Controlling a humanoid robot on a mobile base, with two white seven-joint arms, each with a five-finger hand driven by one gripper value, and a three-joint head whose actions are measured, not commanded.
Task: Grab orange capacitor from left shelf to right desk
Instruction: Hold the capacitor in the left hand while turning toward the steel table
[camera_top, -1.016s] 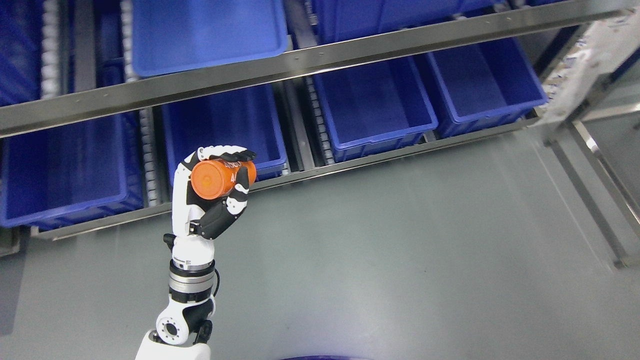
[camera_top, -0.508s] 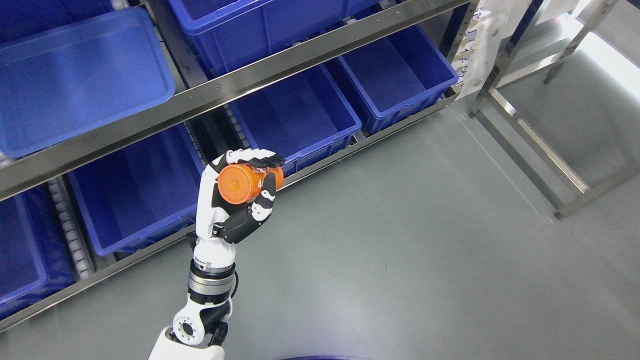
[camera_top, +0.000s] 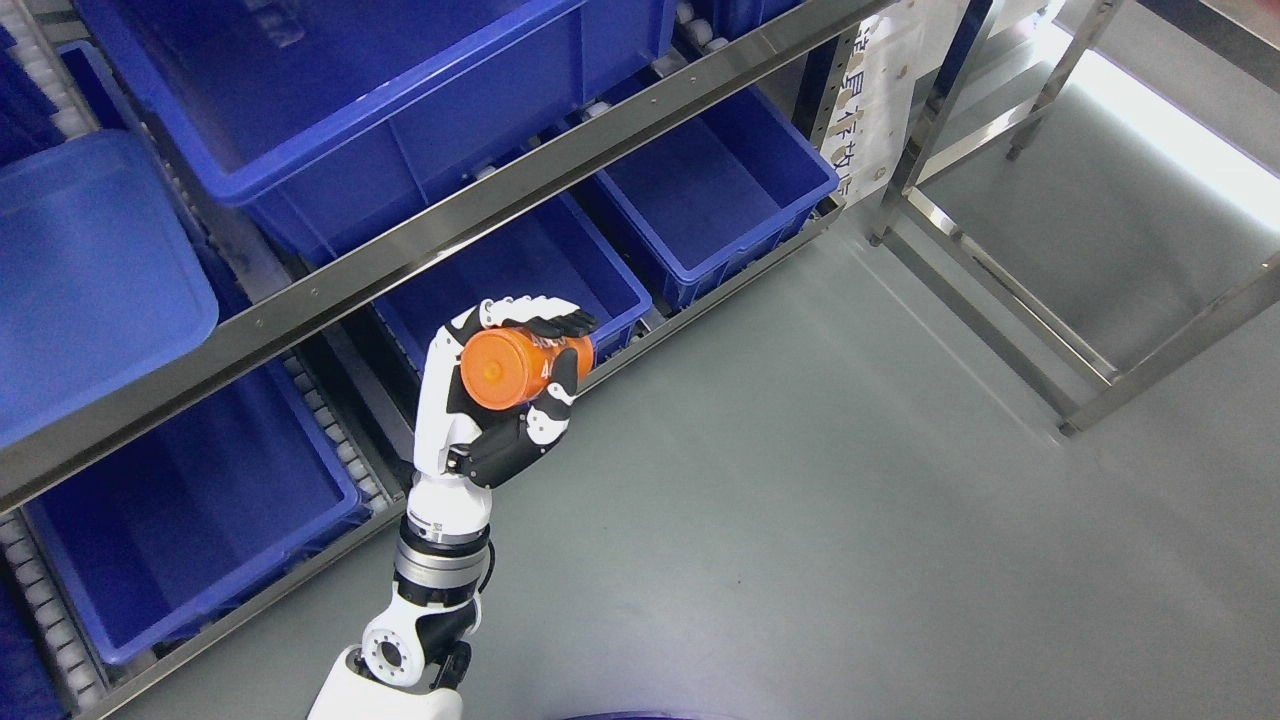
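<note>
Open floor (camera_top: 800, 520) rightward; shelf rail (camera_top: 400, 260) close behind.

Grey floor (camera_top: 850, 520), steel shelf (camera_top: 420, 250), blue bins (camera_top: 720, 190)

Looks like a warehouse / parts-storage area in a factory, not a home or office. Evidence: a steel flow-rack shelf (camera_top: 430, 250) running from 8 o'clock up to 1 o'clock, w/ roller tracks (camera_top: 340, 450) under the bins. Rows of identical blue plastic bins (camera_top: 700, 200) on two levels (big ones at 11 o'clock, smaller ones toward 1 o'clock). A printed label sheet (camera_top: 870, 110) hangs on the rack's end post at 1 o'clock; text partly cut off. Bare stainless frame (camera_top: 1000, 300) at 2–3 o'clock. Floor (camera_top: 800, 520) is smooth grey industrial coating, 4–6 o'clock.
</note>
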